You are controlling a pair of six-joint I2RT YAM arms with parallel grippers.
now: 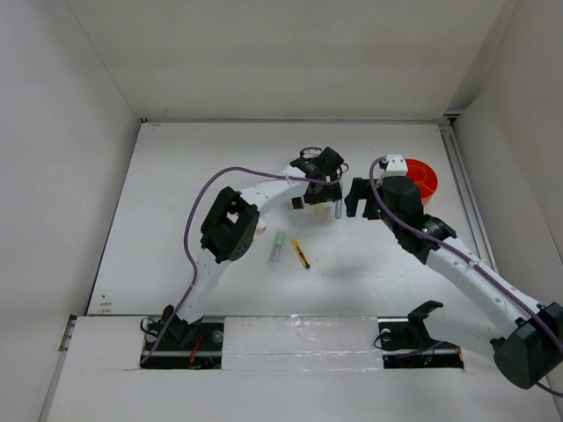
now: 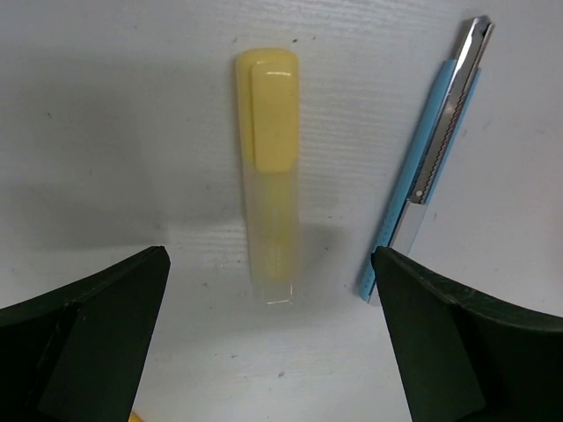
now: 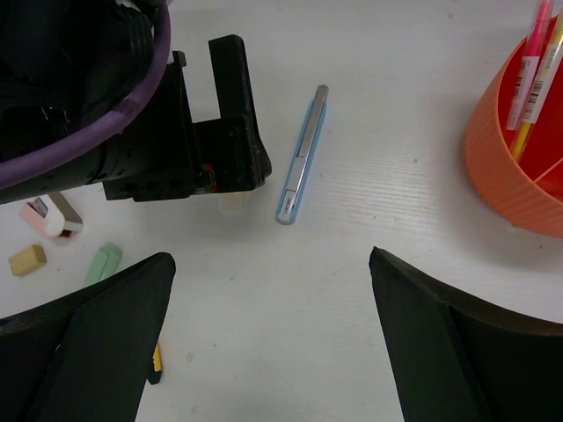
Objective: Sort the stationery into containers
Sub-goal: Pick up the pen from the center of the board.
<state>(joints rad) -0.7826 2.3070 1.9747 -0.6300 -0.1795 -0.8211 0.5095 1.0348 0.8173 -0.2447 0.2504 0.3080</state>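
A: Yellow marker (image 2: 268,167), lying how?
B: Flat on the surface (image 2: 106,105), long axis straight out from the left hand (image 2: 266,255), cap farthest (blue utility knife (image 2: 431,167) angled just beside). Jaws wide, astride its near end, empty.
A: Right hand (image 3: 271,259)?
B: Wide, empty, near the orange pot (image 3: 501,167); barcode stickers on its pens (image 3: 530,70) unreadable.

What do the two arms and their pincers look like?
The left arm and right arm have white links with bulky black joints. A purple cable runs along each. The left pincer and right pincer have broad, dark, wedge-shaped fingers.
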